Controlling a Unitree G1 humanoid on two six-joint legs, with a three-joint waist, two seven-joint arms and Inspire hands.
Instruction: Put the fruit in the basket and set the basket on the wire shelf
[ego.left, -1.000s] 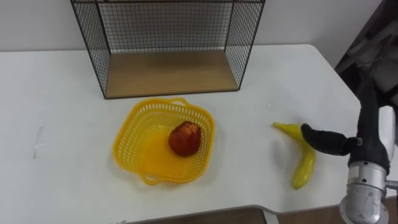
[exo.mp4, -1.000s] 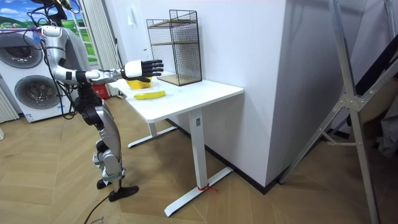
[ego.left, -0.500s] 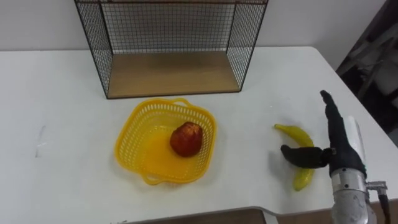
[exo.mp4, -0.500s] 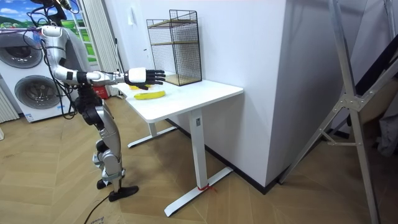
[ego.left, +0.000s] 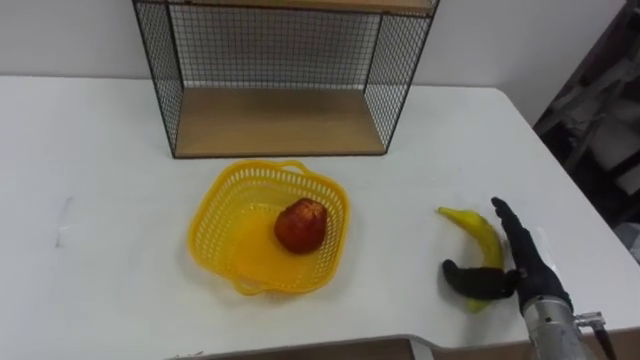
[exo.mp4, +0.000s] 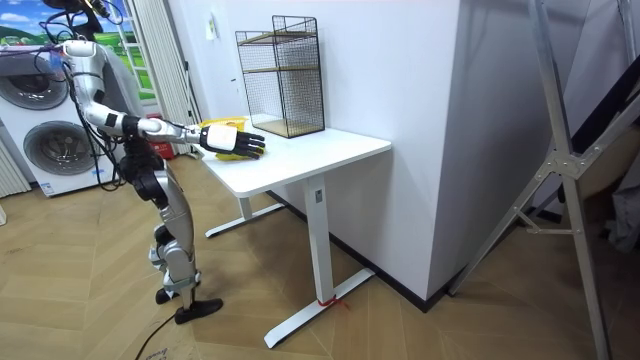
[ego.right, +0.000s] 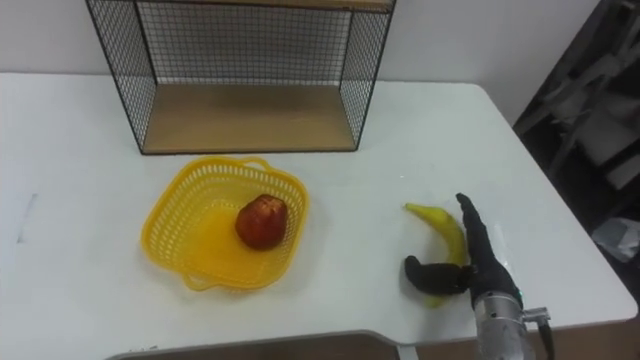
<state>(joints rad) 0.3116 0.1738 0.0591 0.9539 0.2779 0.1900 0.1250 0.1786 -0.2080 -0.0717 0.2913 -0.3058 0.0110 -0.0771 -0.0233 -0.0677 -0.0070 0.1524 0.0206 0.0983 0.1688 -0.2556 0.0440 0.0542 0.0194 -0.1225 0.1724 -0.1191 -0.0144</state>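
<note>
Banana (ego.left: 480, 232) near table (ego.left: 100, 290) edge — right hand (ego.left: 528, 282) astride, basket (ego.left: 212, 215) apart

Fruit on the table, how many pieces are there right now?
2. A red apple lies inside the yellow basket; a banana lies on the table to the basket's right, with the open right hand at its near end. None seems hidden.
</note>
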